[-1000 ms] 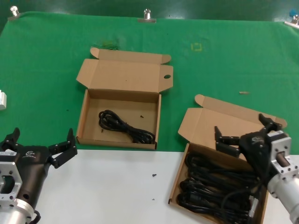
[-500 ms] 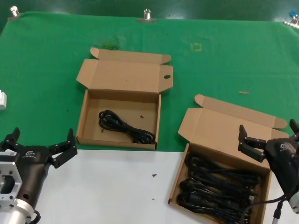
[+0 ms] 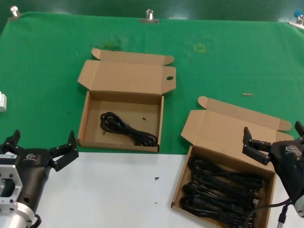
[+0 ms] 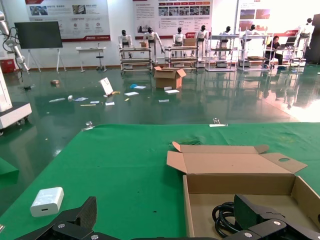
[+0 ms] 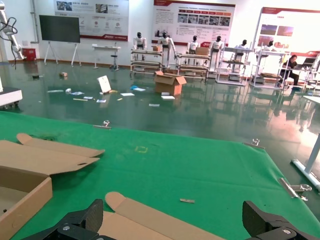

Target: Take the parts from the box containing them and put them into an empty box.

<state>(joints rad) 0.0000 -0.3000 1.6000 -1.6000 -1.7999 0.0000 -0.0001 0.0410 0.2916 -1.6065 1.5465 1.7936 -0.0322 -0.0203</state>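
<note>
Green cloth (image 3: 228, 61) covers most of the tabletop, clipped down along the far edge, with a white strip of table (image 3: 118, 190) nearest the robot. Behind it, in the wrist views, is a big hall with a shiny green floor, posters and shelving.

Two open cardboard mailers sit on it. The box containing them (image 3: 225, 128) is on the right, straddling the green/white line, lid folded back, packed with the parts (image 3: 223, 192), a pile of black power cords. The empty box (image 3: 90, 116) is farther back and to the left, well apart, and it's got one coiled cord (image 3: 127, 128) on its floor plus a few dark specks.

Right gripper (image 3: 274, 140) hangs over the far right corner of the full box, fingers spread wide, holding nothing. Left gripper (image 3: 42, 148) hovers at the near left edge, also spread open and empty.

Small white adapter (image 4: 46, 200) sits at the far left of the cloth.
</note>
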